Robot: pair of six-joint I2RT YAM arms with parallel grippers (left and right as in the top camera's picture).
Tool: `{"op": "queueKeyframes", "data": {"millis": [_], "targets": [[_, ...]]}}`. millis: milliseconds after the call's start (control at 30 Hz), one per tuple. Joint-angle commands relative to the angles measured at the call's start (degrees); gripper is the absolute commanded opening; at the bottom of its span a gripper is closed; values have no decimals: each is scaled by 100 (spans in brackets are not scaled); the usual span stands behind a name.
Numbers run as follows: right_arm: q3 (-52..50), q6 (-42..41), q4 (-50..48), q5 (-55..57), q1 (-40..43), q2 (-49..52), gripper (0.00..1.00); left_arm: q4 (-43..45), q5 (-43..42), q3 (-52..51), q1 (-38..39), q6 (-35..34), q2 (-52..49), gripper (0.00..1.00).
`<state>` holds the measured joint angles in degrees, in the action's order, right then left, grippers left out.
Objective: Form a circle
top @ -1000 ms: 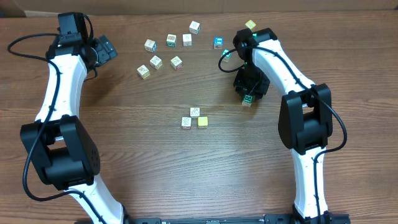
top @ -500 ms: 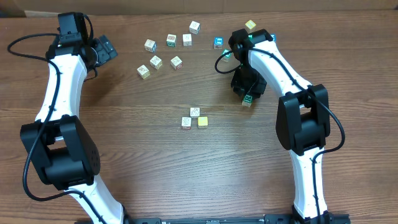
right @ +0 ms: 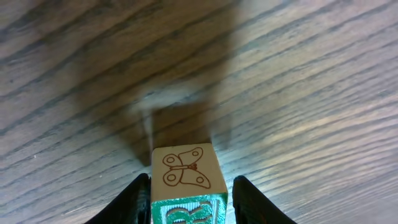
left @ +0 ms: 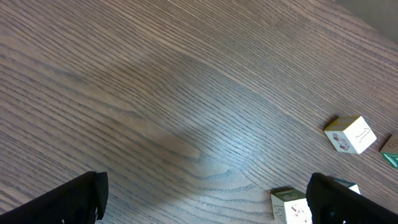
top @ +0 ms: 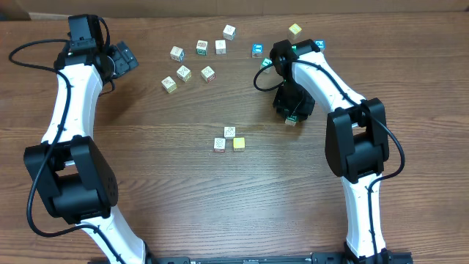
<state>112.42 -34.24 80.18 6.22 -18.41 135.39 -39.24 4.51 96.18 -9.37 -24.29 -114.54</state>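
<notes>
Here the right claw [right: 194, 202] is part open around a small pale wooden cube with a brown butterfly picture and green lettering [right: 186, 167], close to the brown wood-grain surface [top: 220, 205]. The circle [top: 229, 138], a tight clump of three tiny white and yellow cubes, lies mid-surface, well apart from it. The left claw [top: 123, 57] stands wide apart at the far left.

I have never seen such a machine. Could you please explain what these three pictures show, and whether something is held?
Two white-and-black robot arms stand at a wooden table. One picture looks down from above; the other two come from a camera on each wrist. The left gripper is open and empty. The right gripper is part open around a butterfly cube. In the middle of the table lies a clump of three cubes; more loose cubes are scattered nearer the far edge.
</notes>
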Motion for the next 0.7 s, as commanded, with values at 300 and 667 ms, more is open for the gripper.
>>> {"op": "queueKeyframes", "data": {"millis": [300,667], "targets": [[210,125,55,15,66,4,41,9,-7,61,39,-15,66,100],[422,125,280,-50,107,7,38,9,-7,61,39,-15,66,100]]}}
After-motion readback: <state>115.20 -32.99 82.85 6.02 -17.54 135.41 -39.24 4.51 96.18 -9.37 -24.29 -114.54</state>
